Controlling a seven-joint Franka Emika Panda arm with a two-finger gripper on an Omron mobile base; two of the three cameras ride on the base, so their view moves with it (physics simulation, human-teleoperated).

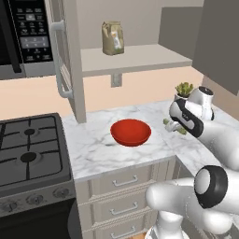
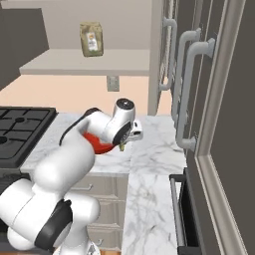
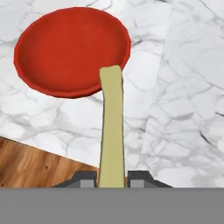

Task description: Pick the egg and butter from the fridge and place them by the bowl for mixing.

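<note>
The olive-yellow butter (image 3: 111, 127) stick is clamped between my gripper (image 3: 111, 179) fingertips, and its far end points at the rim of the red bowl (image 3: 72, 50). In the left base view the gripper (image 1: 173, 125) hovers low over the marble counter (image 1: 98, 149), just right of the bowl (image 1: 131, 132). From the right base view my arm covers much of the bowl (image 2: 102, 146), and the gripper (image 2: 124, 144) hangs beside it. Grey cabinet doors are at the right. The egg is out of view.
A gas stove (image 1: 28, 144) lies left of the counter under a microwave (image 1: 28, 32). A paper bag (image 1: 113, 38) stands on the wall shelf. A small potted plant (image 1: 184, 89) sits behind my hand. Drawers (image 1: 123, 182) run below the counter edge.
</note>
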